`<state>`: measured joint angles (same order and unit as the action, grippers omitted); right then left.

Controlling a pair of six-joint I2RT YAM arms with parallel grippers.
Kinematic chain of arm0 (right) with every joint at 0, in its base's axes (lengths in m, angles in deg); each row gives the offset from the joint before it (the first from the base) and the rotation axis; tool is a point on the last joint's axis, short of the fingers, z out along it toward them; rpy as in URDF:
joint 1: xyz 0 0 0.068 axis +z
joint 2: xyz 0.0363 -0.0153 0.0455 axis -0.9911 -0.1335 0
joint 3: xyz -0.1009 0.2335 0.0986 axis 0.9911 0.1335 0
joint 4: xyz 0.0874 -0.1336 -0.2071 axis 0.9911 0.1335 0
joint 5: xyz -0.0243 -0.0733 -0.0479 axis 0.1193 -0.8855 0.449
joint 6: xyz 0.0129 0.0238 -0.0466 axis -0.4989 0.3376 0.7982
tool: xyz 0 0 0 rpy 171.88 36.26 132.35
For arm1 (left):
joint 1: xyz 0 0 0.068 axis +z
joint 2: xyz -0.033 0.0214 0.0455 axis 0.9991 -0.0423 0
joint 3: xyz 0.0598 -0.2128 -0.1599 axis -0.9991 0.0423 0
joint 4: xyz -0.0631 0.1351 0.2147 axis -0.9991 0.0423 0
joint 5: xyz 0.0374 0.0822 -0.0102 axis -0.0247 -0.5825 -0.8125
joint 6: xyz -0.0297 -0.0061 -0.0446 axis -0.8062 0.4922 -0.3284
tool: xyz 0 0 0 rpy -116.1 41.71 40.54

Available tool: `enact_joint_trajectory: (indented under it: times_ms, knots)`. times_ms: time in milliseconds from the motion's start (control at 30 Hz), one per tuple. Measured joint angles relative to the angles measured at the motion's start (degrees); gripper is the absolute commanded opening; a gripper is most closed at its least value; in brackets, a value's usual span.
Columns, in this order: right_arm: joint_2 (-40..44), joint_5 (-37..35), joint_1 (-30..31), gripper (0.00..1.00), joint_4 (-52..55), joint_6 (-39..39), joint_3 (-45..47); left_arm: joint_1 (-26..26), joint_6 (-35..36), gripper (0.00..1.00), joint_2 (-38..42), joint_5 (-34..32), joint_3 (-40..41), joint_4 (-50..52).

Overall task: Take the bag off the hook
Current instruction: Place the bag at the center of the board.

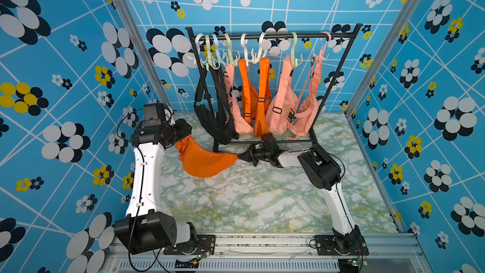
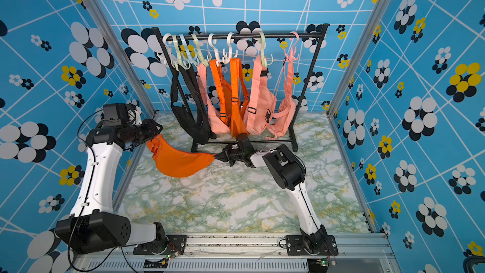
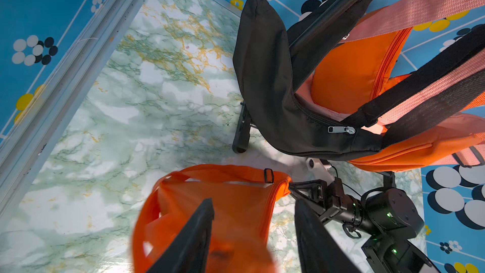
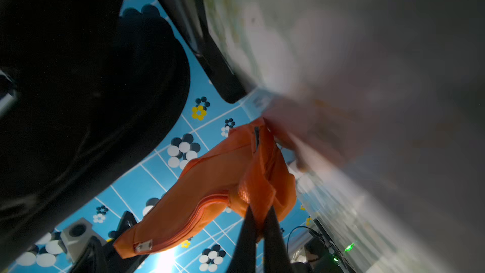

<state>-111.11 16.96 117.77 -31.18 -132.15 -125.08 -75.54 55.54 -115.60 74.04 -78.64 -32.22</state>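
Observation:
An orange bag (image 1: 204, 161) (image 2: 178, 162) is off the hooks and sags low over the marble table between my two grippers. My right gripper (image 1: 239, 156) (image 4: 258, 219) is shut on the bag's right tip (image 4: 252, 193). My left gripper (image 1: 187, 133) (image 3: 253, 202) is at the bag's raised left end with its jaws apart. The bag (image 3: 223, 206) lies blurred between and under the fingers, and table shows beside the one finger (image 3: 309, 227). A row of plastic hooks (image 1: 246, 45) hangs on the rack's rail.
The black rack (image 1: 273, 35) stands at the back of the table (image 1: 249, 200). A black bag (image 1: 215, 119), pink bags (image 1: 282, 106) and another orange bag (image 1: 258, 101) hang from it. Its foot bar (image 1: 262, 143) runs just behind my right gripper. Patterned walls close three sides.

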Motion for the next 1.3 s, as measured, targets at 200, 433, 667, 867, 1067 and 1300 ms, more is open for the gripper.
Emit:
enact_joint_trajectory:
  times_ms: [200,433,667,867,1067,1300]
  knots:
    - [0.0,-3.1,0.44,0.0,-2.38,-3.52,0.0,0.0,-0.11,0.67,0.0,0.17,2.36,-0.31]
    - [0.0,-3.93,0.48,0.0,-3.32,-5.62,0.0,0.0,0.11,0.62,0.0,-0.85,4.68,-1.86]
    - [0.02,-4.17,0.48,0.0,-4.39,-6.64,0.0,0.07,-0.72,0.15,-5.44,-2.64,5.99,-6.75]
    - [0.79,-4.15,0.48,0.03,-5.9,-6.99,0.74,0.11,-1.07,0.08,-14.4,-4.24,2.54,-8.22]
    - [3.19,-3.43,0.48,0.32,-5.53,-5.25,0.94,0.11,-1.07,0.08,-22.12,-5.68,-2.75,-8.39]
    - [4.74,-1.44,0.66,0.58,-5.42,-2.32,1.01,0.11,-1.05,0.14,-30.03,-7.19,-6.34,-8.5]
